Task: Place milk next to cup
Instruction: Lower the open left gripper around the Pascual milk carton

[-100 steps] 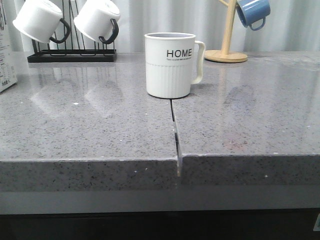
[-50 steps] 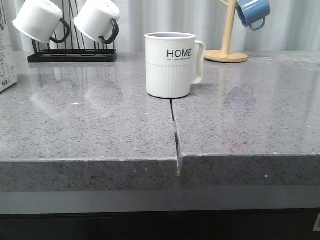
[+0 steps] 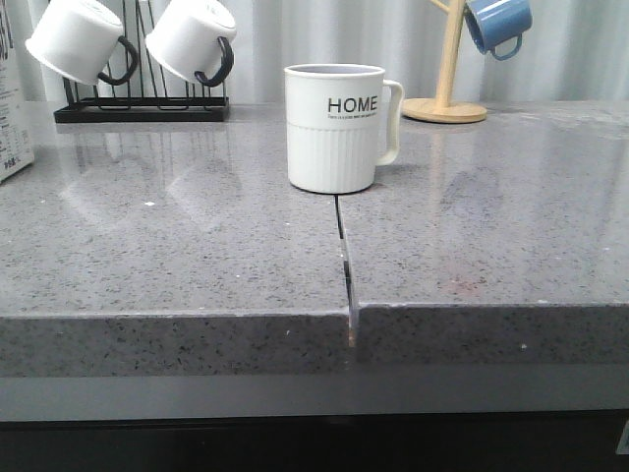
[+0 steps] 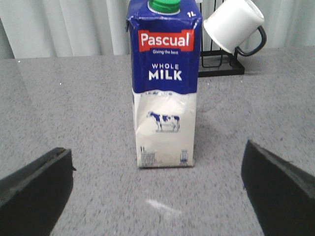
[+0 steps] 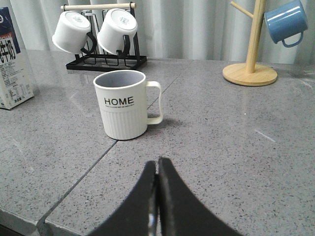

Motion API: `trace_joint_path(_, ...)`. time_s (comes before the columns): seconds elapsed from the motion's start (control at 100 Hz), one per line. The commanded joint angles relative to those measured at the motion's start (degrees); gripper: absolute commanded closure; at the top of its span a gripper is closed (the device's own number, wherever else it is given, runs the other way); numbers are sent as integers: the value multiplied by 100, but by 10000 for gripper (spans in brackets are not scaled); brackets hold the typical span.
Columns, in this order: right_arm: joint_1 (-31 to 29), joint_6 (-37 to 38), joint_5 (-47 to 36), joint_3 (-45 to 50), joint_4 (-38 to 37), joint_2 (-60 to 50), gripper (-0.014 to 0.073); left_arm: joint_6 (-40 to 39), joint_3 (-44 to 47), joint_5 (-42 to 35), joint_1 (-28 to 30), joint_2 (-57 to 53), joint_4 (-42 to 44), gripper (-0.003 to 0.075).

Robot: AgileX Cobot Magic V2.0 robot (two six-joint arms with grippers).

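**Still ungrasped: Pascual whole-milk carton upright, far left of HOME mug**

The Pascual whole-milk carton [image 4: 165, 83] is seen standing upright on the grey speckled countertop [image 3: 197, 256], long axis vertical, green screw cap [image 4: 163, 5] up. Its printed front w/ cow picture is turned toward the left gripper [image 4: 157, 189], whose fingers are spread wide, one to each side of the carton and apart from it. In the front view only a sliver of the carton shows at the counter's left edge, well apart from the HOME mug [image 3: 334, 128], which sits near centre, handle to the right.

Handling, as judged: a full carton would be fairly heavy; the coated card walls are smooth and likely give under hard squeeze. A grip across the flat sides at mid-body is advised, kept vertical to avoid tipping.

The right gripper [image 5: 157, 196] is seen pressed together, empty, short of the mug.

Behind: white mugs on a black rack [image 3: 142, 108]; blue mug [image 3: 498, 24] on a wooden tree.
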Motion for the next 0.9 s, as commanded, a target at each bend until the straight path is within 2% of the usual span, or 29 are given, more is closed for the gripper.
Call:
trace_joint_path(0.0,-2,-30,-413,-160,3,31,662,-3,-275,-1000,8,393,-125,72)
trace_joint_path(0.11,-2,-30,-413,-160,3,31,662,-3,-359,-1424,-113,746,-346,72)
trace_joint_path(0.27,-2,-30,-413,-160,3,31,662,-3,-587,-1550,-482,1254,-533,73)
trace_joint_path(0.89,-2,-30,-413,-160,3,31,662,-3,-1649,-2092,-268,3186,-533,73)
